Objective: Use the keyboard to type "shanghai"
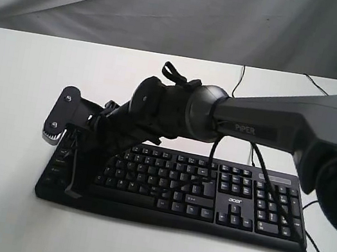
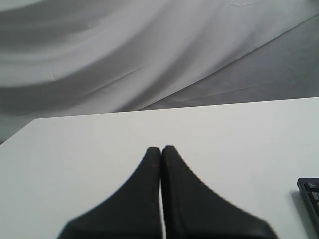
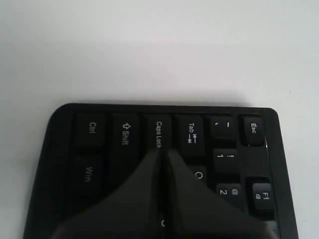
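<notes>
Seemingly mid-typing, the right end effector (image 3: 162,152), pinched closed, hangs by Caps Lock (image 3: 158,130) over the keyboard (image 1: 174,186) on the worktop (image 1: 21,74), the left end effector (image 2: 160,148), also closed, aside; letters done cannot be told.

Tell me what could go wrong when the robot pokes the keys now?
The right gripper, shut, points right beside Caps Lock, so it might hit that instead of a letter. Its tip looks nearly as wide as a key on the keyboard, so two keys could go down together.
</notes>
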You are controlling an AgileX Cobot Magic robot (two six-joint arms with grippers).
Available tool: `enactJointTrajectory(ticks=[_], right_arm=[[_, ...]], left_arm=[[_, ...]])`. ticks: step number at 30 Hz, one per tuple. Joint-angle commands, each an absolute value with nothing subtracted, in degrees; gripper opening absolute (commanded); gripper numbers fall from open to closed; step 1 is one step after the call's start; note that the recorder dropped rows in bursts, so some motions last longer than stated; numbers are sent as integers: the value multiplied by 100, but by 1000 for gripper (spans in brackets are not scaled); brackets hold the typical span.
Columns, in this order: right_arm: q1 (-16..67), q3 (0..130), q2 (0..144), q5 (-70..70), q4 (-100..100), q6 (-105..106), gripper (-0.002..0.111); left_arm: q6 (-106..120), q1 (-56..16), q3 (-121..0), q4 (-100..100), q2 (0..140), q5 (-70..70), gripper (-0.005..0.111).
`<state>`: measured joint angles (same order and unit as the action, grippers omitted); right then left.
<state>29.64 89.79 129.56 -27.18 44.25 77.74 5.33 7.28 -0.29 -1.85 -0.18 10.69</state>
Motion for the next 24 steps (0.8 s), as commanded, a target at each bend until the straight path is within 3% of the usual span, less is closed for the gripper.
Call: enactJointTrajectory(ticks=[1,24], right_arm=[[2918,9011,12908,-2758,4387,7788,0],[2918,9011,13110,-2616,4365,7788,0]], left_arm=[[518,707,0,-182,0,1033,1],[518,707,0,-182,0,1033,1]])
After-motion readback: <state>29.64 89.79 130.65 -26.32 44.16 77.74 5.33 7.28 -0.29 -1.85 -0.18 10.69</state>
